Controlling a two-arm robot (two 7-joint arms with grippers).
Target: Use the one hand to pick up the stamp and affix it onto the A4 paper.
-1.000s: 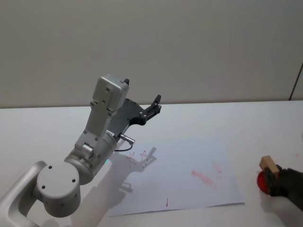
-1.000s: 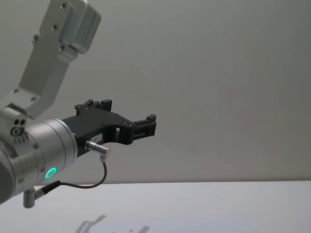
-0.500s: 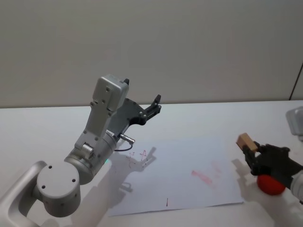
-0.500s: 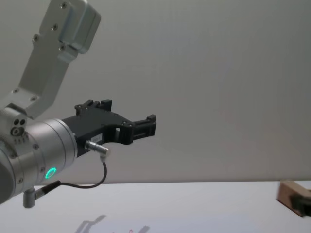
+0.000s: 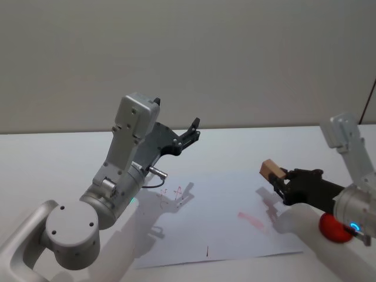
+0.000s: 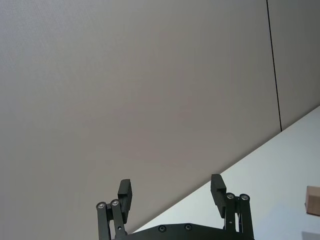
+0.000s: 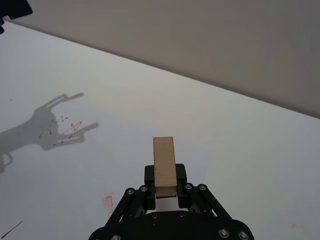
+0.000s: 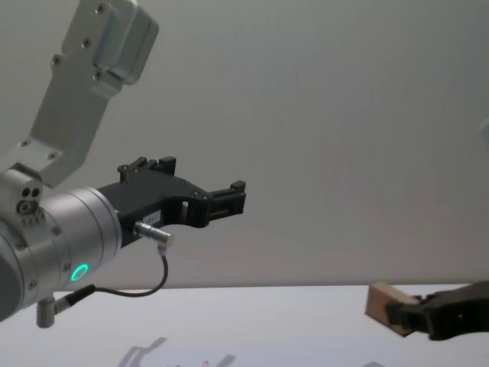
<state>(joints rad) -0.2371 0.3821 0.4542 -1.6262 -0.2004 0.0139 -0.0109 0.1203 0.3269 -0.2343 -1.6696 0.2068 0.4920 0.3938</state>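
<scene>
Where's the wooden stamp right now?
The stamp is on the head view's right, clamped in the right gripper, raised over the right part of the A4 paper.

Head view: high, facing forward and down over the table (image 5: 53, 153). Chest view: low, level, close behind the left arm (image 8: 61, 229). Wrist views: out past left gripper (image 6: 170, 182) and right gripper (image 7: 165, 175). All four share the stamp (image 5: 271, 169).

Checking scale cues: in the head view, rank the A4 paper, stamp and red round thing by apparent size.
Largest: A4 paper, by far.
Next: red round thing, partly hidden by the right arm, only slightly ahead.
Smallest: stamp, in the right gripper.
</scene>
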